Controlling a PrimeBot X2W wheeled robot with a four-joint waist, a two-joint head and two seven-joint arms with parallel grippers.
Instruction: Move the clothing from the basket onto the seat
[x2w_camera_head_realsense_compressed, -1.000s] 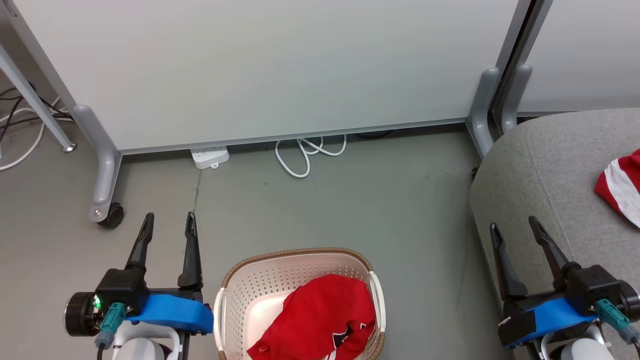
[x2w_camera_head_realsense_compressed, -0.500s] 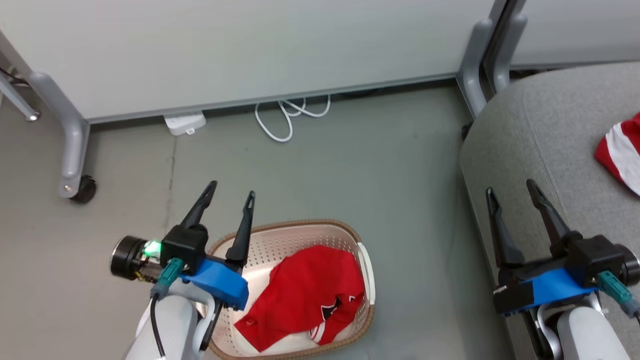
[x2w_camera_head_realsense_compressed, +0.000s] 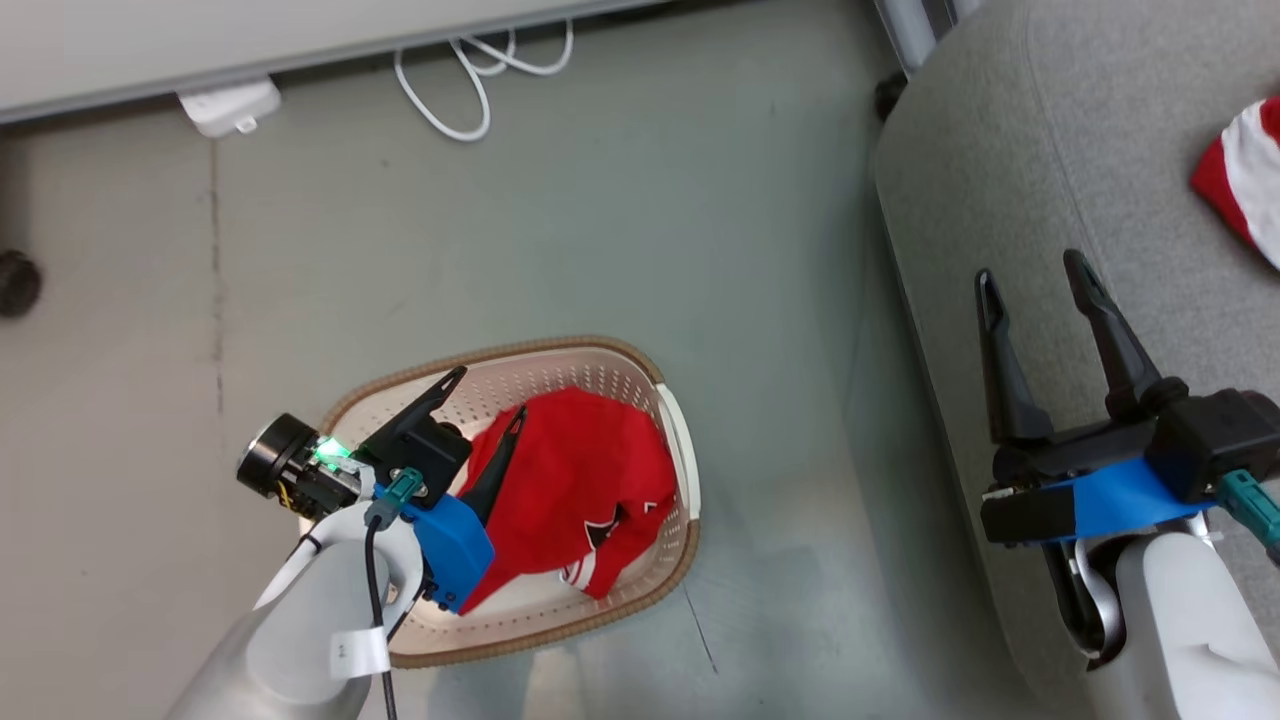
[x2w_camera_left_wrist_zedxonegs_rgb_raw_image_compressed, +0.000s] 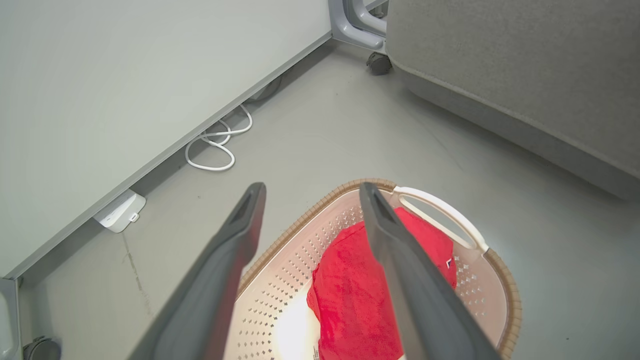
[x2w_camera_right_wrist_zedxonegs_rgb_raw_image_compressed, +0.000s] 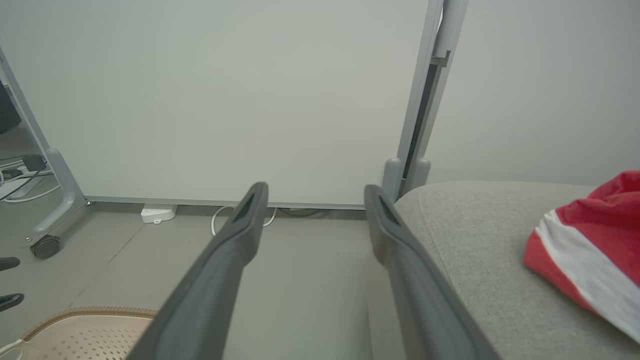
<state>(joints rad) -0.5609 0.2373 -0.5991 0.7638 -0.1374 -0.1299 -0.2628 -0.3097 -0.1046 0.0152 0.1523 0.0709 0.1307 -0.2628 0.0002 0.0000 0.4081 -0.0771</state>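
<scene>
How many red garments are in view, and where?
2. One red garment lies in the laundry basket; a striped red garment lies on the grey seat, cut off at the picture edge. More may hide beneath the first.

You have two red garments (x2w_camera_head_realsense_compressed: 590, 470) (x2w_camera_head_realsense_compressed: 1245, 165), one basket (x2w_camera_head_realsense_compressed: 520, 351), one grey seat (x2w_camera_head_realsense_compressed: 1050, 180), one white power strip (x2w_camera_head_realsense_compressed: 228, 103) and one white cable (x2w_camera_head_realsense_compressed: 455, 80)

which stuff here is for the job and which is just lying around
Job: garment in basket, basket, seat, garment on seat.
Lying about: power strip, white cable, caster.
</scene>
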